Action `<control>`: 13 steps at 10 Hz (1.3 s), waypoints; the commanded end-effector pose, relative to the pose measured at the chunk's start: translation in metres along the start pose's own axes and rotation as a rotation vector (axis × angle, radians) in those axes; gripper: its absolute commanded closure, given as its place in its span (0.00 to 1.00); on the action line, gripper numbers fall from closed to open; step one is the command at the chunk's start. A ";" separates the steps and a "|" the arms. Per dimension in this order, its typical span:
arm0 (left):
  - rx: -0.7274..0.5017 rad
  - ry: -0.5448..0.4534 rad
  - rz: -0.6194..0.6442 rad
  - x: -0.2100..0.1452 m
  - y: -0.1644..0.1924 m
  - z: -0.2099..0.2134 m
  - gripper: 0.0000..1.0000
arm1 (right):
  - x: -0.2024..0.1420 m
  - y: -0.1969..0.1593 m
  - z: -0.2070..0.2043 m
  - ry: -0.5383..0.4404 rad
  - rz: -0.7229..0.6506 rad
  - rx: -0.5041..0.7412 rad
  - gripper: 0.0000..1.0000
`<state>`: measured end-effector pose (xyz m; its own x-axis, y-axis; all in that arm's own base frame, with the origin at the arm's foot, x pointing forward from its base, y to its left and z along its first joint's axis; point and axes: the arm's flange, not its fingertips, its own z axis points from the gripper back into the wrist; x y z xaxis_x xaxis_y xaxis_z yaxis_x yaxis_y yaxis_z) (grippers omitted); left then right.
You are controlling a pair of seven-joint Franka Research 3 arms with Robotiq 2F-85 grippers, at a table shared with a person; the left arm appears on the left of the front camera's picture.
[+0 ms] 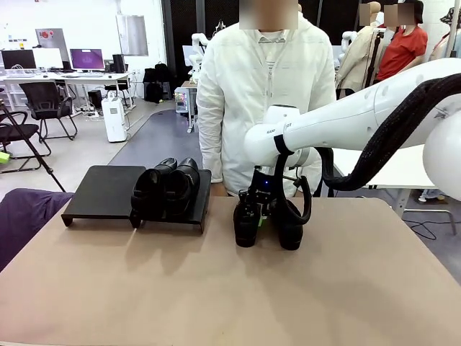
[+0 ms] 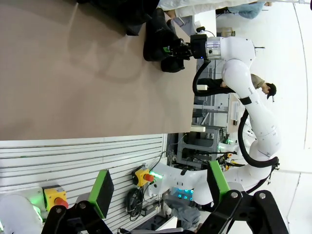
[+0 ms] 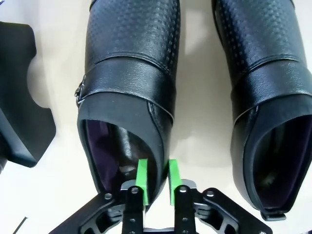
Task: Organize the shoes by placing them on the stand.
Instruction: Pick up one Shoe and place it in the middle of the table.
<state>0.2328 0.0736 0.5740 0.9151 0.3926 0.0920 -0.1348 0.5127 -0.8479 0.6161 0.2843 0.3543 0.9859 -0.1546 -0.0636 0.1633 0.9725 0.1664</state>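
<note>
- Two rounded-toe black leather loafers [image 1: 167,189] sit side by side on the right section of the low matte-black stand [image 1: 101,193] in the front view, and its left section is bare. Two more stand on the tan surface [image 1: 216,288] just right of the stand. Your right hand [image 1: 263,210] is down between them, at the stand-side loafer [image 1: 246,220] rather than its mate [image 1: 290,229].
- From the left wrist, your left hand [image 2: 158,187] is released, its green pads spread with nothing between them. It is well apart from the shoes, so the right arm is the nearer one.
- From the right wrist, the right hand's pads [image 3: 142,181] straddle the heel-end collar of the stand-side loafer, one inside the opening and one outside. You cannot tell whether they have clamped yet. That shoe's long axis runs straight away from the hand, toe farthest. The stand's corner lies on its outer side, so I'd expect a lift and a sideways carry.
</note>
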 end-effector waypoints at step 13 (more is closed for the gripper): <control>-0.021 0.003 -0.008 0.000 -0.001 0.001 0.00 | -0.166 -0.053 0.202 -0.078 0.151 0.050 1.00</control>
<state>0.2328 0.0737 0.5740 0.9151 0.3927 0.0918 -0.1350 0.5127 -0.8479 0.4743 0.2389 0.5675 0.9972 -0.0370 0.0651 0.0247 0.9834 0.1799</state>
